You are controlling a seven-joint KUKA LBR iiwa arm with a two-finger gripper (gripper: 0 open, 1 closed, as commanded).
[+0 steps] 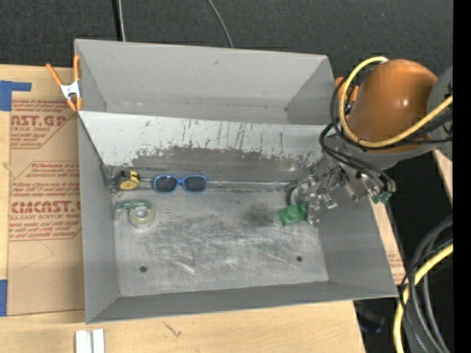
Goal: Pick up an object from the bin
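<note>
Centre of the frame: a grey metal bin (206, 72) with steep slanted walls and a scuffed, scratched bottom.

Along the back edge of that bottom, toward the left: blue sunglasses (179, 184), lying flat, lenses side by side. Just left of them, across a narrow gap: a small yellow piece (129, 182). Below the yellow piece, near the left wall: a pale ring-shaped thing (139, 213), flat on the metal, something like a small roll.

At the right of the bottom, well apart from those three: a small green thing (293, 214), shape hard to make out. Immediately up and right of it, touching or nearly so: the gripper (315, 195), reaching in over the right wall. Spread or closed: impossible to tell. Green thing gripped or merely beside the tip: likewise unclear.

Upper right, behind the gripper: the wrist under a rounded orange cover (390, 98), looped with yellow and black cables (344, 98).

Along the lower edge, under the bin: pale wooden worktop (221, 329). Across the top, beyond the bin: dark floor (294, 6).
</note>
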